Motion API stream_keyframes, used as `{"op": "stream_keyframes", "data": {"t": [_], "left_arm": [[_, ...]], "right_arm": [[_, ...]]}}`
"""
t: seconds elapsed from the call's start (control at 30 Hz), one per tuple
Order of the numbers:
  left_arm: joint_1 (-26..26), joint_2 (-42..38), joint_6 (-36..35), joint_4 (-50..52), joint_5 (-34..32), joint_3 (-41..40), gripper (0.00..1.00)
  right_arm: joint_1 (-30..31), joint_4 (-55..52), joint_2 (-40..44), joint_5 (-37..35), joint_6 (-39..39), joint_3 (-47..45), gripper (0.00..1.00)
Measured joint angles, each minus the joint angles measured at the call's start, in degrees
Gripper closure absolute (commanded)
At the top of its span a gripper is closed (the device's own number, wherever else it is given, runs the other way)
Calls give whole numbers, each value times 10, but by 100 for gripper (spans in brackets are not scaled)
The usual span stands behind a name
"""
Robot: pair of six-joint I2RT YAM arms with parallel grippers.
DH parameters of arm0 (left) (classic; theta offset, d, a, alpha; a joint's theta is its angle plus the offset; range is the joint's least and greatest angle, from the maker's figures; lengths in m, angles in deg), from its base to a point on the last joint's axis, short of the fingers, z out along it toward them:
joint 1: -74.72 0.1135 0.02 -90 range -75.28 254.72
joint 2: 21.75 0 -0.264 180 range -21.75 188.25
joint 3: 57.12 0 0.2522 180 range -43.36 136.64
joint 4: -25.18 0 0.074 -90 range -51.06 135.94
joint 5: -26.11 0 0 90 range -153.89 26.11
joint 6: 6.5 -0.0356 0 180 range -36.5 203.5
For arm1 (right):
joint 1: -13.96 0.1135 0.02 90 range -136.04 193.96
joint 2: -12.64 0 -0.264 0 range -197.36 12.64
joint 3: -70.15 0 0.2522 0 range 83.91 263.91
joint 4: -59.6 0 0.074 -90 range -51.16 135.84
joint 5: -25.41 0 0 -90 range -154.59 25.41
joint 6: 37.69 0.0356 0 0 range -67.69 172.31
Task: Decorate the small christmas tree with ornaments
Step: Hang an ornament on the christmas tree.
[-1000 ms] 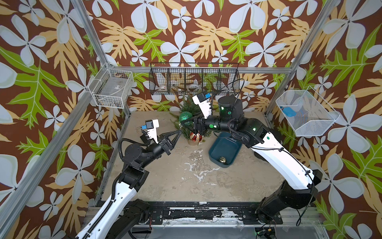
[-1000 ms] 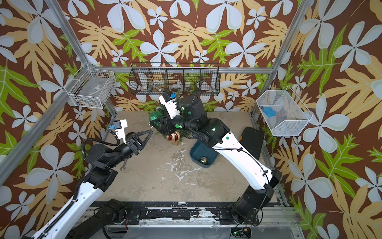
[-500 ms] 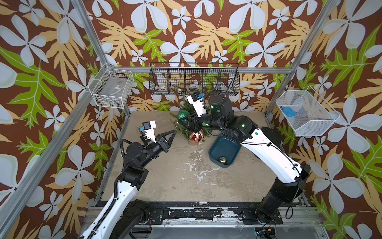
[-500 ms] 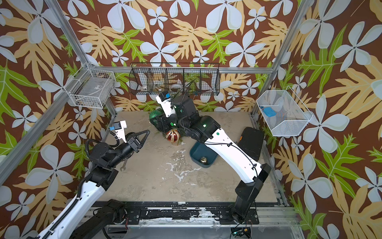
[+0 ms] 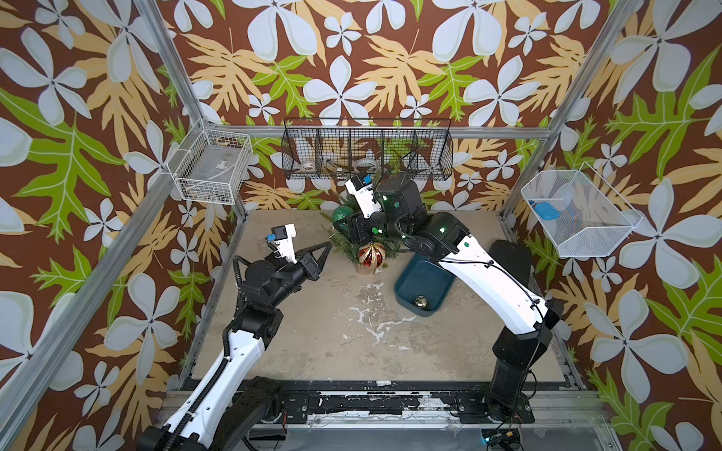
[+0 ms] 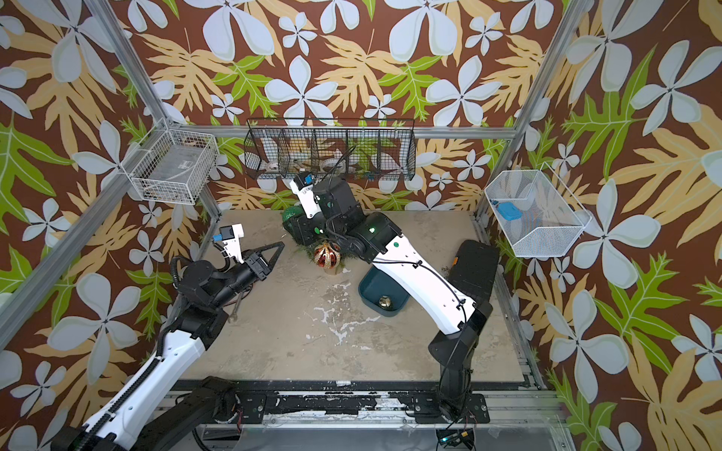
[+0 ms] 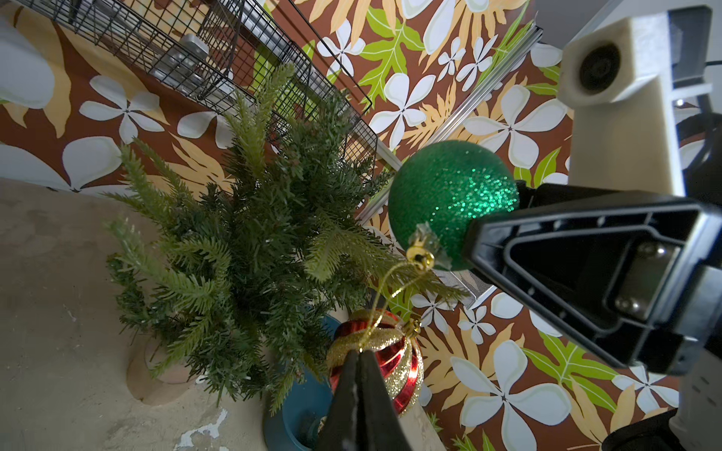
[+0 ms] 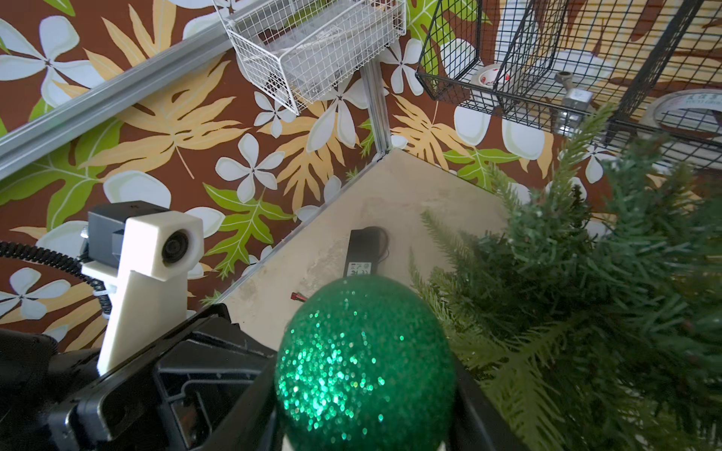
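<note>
On the scene I count one small dark green artificial fir tree [image 7: 250,234] with a tan base, three round ornaments and two claws. The tree stands at the far middle of the table [image 5: 312,343], close to the far wall. In both top views the right arm covers most of it.

The right claw [image 8: 367,390] grips the green glittery ball [image 5: 343,215] between its two fingers. The ball is at the left side of the tree, just beside the upper branches; if it touches them I cannot tell. The left claw [image 5: 327,245] is closed, its fingers pressed together, just near and left of this ball. The thin gold thread loop [image 7: 381,291] of the ball runs into its tips and appears pinched there.

The larger red ball with gold stripes [image 5: 372,254] is low on the near side of the tree, apart from both claws. The small gold ball [image 5: 420,300] lies in the dark blue rectangular plastic tray [image 5: 404,279], right of the tree and partly under the right arm.

Around there are one black wire basket [image 5: 367,148] on the far wall above the tree, one white wire basket [image 5: 213,172] at the left, one white mesh basket [image 5: 578,218] at the right, and one flat black pad [image 5: 512,254] on the right part of the table.
</note>
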Motion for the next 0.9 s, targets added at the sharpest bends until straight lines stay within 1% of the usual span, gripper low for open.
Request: {"op": "stream_keyframes", "data": {"t": [0.6,0.9], "left_arm": [[2,40,6,-26,17,-5,100],[7,56,16,-35,16,-7,100]], "right_arm": [[0,-45,-33,-28,-8,41,45],[0,-59,-45,-30,-8,52,45]]}}
